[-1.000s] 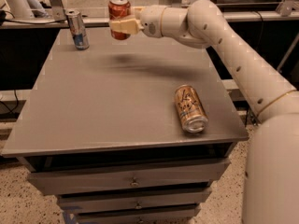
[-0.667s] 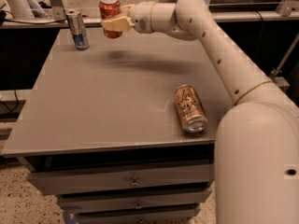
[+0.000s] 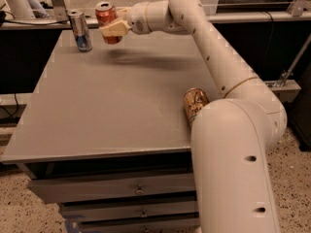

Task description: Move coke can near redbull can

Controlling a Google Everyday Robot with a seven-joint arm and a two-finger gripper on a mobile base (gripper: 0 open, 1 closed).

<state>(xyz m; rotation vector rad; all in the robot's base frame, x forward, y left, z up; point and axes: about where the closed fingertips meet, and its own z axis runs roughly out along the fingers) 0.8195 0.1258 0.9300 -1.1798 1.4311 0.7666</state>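
At the far left corner of your gray tabletop [image 3: 112,101], the redbull can [image 3: 80,30] stands upright, slim and silver with a blue lower part. Just to its right you have the coke can [image 3: 105,15], red with a silver top. It is close beside the redbull can but not touching it, roughly upright, and appears lifted off the surface, with a shadow on the tabletop below it. Your claw [image 3: 114,29] is clenched around the coke can's middle, reaching in from the right at the end of the long white arm [image 3: 209,47]. Farther right, near the tabletop's right edge, a copper-gold can [image 3: 194,103] lies on its side, partly hidden behind the arm's thick lower section.
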